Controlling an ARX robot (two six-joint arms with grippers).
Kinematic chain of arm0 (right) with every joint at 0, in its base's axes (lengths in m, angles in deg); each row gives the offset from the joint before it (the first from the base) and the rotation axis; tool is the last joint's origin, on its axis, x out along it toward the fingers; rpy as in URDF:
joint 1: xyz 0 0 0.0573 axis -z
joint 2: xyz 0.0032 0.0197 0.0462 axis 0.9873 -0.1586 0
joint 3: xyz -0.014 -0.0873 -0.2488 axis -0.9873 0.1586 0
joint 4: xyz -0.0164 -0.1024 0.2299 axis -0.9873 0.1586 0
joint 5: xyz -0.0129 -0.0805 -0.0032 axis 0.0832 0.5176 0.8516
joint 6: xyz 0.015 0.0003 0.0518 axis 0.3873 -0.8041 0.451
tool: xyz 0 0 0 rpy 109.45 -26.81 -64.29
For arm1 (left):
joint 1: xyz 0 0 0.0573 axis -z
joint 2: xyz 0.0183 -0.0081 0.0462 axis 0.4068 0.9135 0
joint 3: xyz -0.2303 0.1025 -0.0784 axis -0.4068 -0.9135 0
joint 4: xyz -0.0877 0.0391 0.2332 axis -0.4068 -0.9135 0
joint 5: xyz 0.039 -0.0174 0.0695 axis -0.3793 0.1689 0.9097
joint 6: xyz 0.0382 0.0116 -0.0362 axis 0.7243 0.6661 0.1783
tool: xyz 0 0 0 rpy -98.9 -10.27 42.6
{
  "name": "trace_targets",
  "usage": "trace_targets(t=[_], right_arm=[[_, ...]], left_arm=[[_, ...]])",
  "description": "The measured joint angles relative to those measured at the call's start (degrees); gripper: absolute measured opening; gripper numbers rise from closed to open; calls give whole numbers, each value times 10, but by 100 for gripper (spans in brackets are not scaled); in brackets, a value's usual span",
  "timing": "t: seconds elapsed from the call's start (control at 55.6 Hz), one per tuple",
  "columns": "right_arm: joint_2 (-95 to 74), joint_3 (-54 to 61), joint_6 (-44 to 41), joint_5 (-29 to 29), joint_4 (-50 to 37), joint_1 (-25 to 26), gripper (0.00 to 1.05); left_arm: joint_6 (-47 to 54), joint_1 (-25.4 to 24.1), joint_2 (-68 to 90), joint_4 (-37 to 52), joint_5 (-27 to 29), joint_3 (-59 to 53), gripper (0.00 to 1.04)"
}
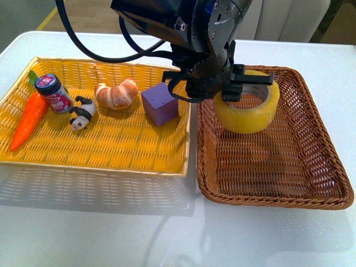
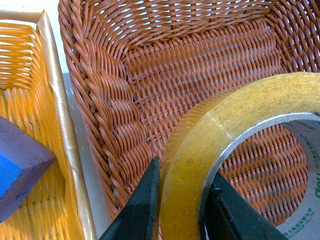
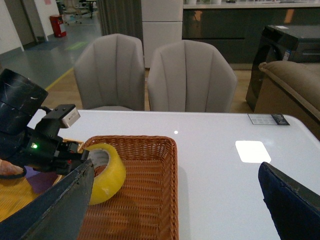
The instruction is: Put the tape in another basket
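Note:
The tape (image 1: 247, 111), a wide yellowish roll with a pale core, hangs tilted over the far left part of the dark brown wicker basket (image 1: 267, 200), just above its floor. My left gripper (image 1: 236, 89) is shut on the tape's wall, one finger outside and one inside the ring. In the left wrist view the black fingers (image 2: 142, 205) pinch the tape (image 2: 190, 150) above the basket's weave (image 2: 140, 75). My right gripper (image 3: 176, 170) is open and empty, away from the basket (image 3: 165, 200), looking at the tape (image 3: 107, 175). It is out of the front view.
The bright yellow tray (image 1: 111, 150) sits left of the brown basket, close to it. It holds a purple cube (image 1: 159, 104), a croissant (image 1: 117, 93), a toy panda (image 1: 82, 114), a can (image 1: 54, 93) and a carrot (image 1: 30, 119). Two chairs (image 3: 190, 75) stand beyond the white table.

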Motion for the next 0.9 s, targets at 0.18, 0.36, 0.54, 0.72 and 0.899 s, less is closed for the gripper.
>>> trace_targets(t=[0.18,0.36,0.54,0.72,0.899], right_arm=[[0,0,0,0,0,0,96],[0,0,0,0,0,0,96],[0,0,0,0,0,0,96],[0,0,0,0,0,0,96],[0,0,0,0,0,0,96]], left_arm=[[-10,3,6,4,-12,1,25],[-16,3,1,26,-17,-14,55],[-23,1,-30,63,-17,-76,83],[-30,-18,-129,132,-19,-181,95],[-39,-76,-306,229,-19,-362,96]])
